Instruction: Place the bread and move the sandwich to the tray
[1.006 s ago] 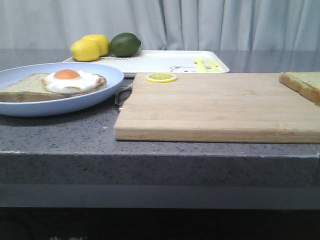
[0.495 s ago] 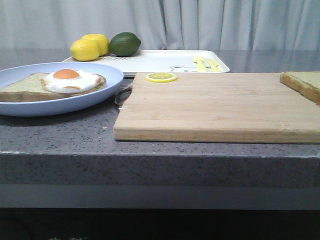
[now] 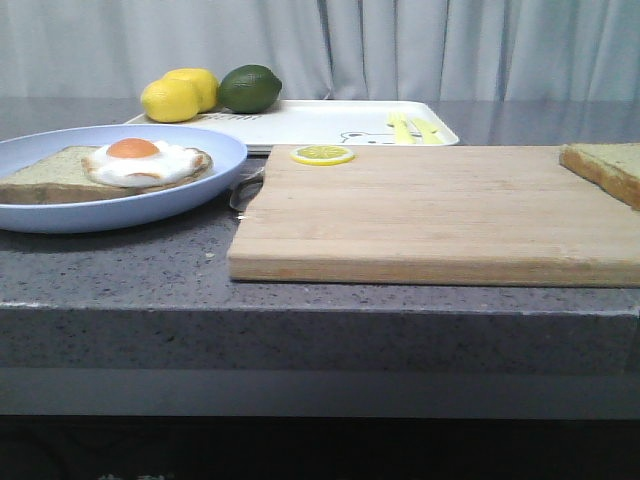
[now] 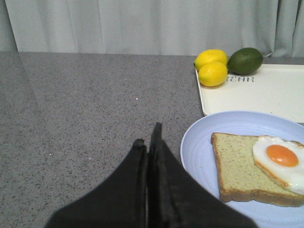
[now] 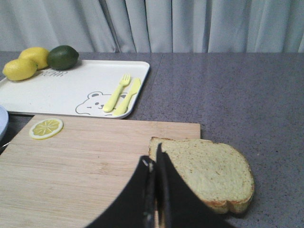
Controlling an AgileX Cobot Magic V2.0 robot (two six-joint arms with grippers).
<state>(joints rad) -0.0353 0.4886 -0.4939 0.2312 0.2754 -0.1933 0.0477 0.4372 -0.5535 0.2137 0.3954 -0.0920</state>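
The bread (image 3: pixel 605 168) lies flat on the right end of the wooden board, partly overhanging it (image 5: pixel 209 171). The sandwich (image 3: pixel 130 160) is a toast slice (image 4: pixel 237 166) with a fried egg (image 4: pixel 280 161) on it, resting on the pale-blue plate (image 3: pixel 60 215) at the left. At the back stands the white tray (image 3: pixel 330 120) with its bear drawing and yellow cutlery print. My left gripper (image 4: pixel 148 134) is shut and empty, over the counter beside the plate's rim (image 4: pixel 199 147). My right gripper (image 5: pixel 152 153) is shut and empty, well above the counter. Neither gripper shows in the front view.
A light wooden cutting board (image 3: pixel 430 210) fills the middle and right, with a lemon slice (image 3: pixel 322 154) at its far-left corner. Two lemons (image 3: pixel 180 95) and an avocado (image 3: pixel 250 88) sit on the tray's left end. A small metal piece (image 3: pixel 245 190) lies between plate and board.
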